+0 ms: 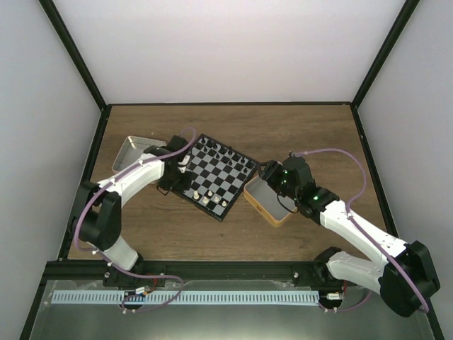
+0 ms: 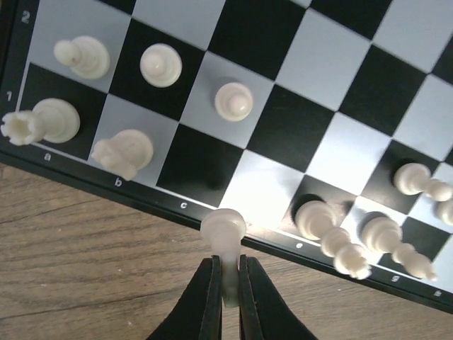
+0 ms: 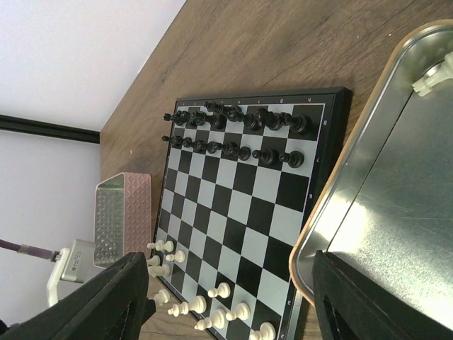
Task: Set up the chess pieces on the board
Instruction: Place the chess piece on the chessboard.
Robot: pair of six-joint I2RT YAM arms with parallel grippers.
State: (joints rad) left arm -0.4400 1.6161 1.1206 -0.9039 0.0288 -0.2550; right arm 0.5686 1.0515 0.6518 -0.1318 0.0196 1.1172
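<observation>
**Left wrist view.** The left gripper (image 2: 228, 265) is clamped on one white piece (image 2: 224, 228) by its upper part. The round base points away from the jaws toward the board (image 2: 333, 64), so the piece's long axis runs along the fingers. It hangs over the near rim, about at the d file.

The open first-rank squares lie straight ahead and slightly to either side: c1 (image 2: 202, 166) to the left and d1 (image 2: 265, 185) to the right. Which of them suits the piece cannot be judged, as its type is unclear. White pieces (image 2: 161, 65) already stand on a1, b1, a2, b2 and c2, and more (image 2: 316, 218) stand from e1 rightward, some leaning.

**Right wrist view.** The right gripper (image 3: 230, 283) is spread wide and holds nothing. It hovers at the edge of the gold-rimmed tin (image 3: 333, 198), in which one white piece (image 3: 433, 76) lies at the far side. Black pieces (image 3: 233, 131) fill the far two ranks. The pink tin (image 3: 124, 212) stands beyond the board; its contents cannot be made out.

**Top view.** The left arm is the nearer to white's back rank.
</observation>
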